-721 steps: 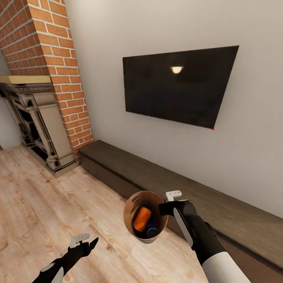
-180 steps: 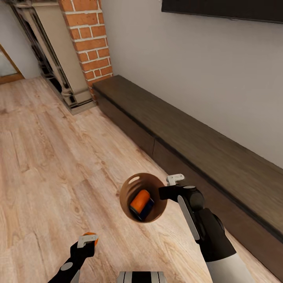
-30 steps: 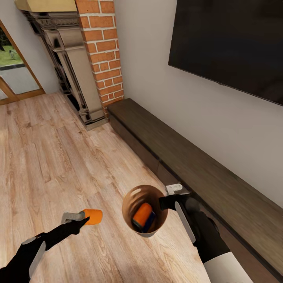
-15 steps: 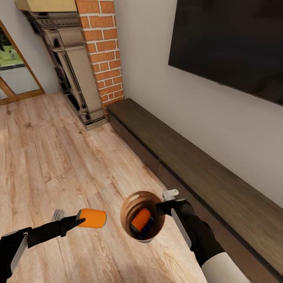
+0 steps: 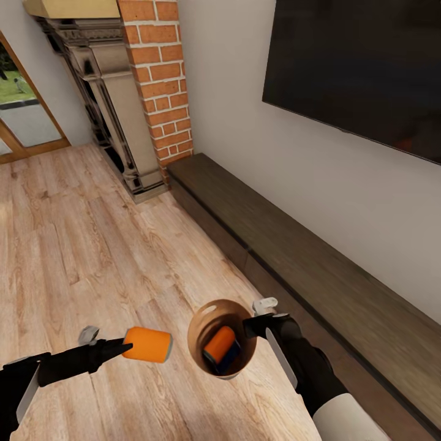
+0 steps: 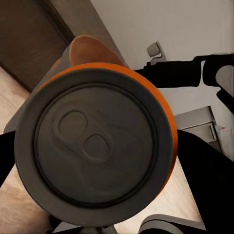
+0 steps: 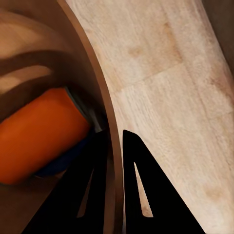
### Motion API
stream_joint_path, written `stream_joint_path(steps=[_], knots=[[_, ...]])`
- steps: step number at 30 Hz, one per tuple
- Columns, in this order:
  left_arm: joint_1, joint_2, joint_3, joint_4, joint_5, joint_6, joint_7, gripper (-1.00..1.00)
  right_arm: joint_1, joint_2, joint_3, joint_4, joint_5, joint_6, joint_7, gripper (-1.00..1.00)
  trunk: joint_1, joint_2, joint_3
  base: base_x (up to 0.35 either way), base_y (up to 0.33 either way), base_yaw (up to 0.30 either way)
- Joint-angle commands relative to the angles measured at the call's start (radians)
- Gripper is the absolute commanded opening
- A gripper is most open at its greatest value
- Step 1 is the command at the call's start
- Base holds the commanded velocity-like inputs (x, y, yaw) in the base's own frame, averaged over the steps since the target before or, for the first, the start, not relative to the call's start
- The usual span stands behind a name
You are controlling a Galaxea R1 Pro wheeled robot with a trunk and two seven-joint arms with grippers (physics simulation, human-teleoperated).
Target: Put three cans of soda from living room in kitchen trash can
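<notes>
My right gripper is shut on the rim of the tash can, holding it above the wood floor. Inside the bin lies an orange can of soda on something dark blue. The right wrist view shows my black fingers pinching the bin wall, with the soda can inside. My left gripper is shut on another orange can of soda, held sideways just left of the bin. Its grey top fills most of the left wrist view.
A long low dark-brown cabinet runs along the wall on the right, close to my right arm. Above it hangs a black television. A brick fireplace stands at the back left. Open wood floor lies to the left.
My left gripper has carried its soda can to the right, closer to the bin's rim. The bin and right gripper dropped slightly and shifted left.
</notes>
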Motion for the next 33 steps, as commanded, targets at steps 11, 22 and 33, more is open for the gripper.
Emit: stream_joint_path(steps=[11,22,33], knots=[[0.0,0.0,0.003,-0.05,0.001,0.036,0.0,-1.0,-0.023,0.0,0.0,0.156,-0.017,-0.122,0.005,-1.0,0.0,0.0,0.0,0.0,0.0,0.0],[0.0,-0.005,0.005,-0.101,0.001,0.092,0.0,-1.0,-0.054,0.014,0.0,0.277,-0.015,-0.181,0.005,-1.0,0.0,0.0,0.0,0.0,0.0,0.0],[0.0,-0.082,0.001,-0.101,0.0,0.094,0.0,-1.0,-0.061,0.022,0.0,0.289,-0.015,-0.183,0.003,-1.0,0.0,0.0,0.0,0.0,0.0,0.0]])
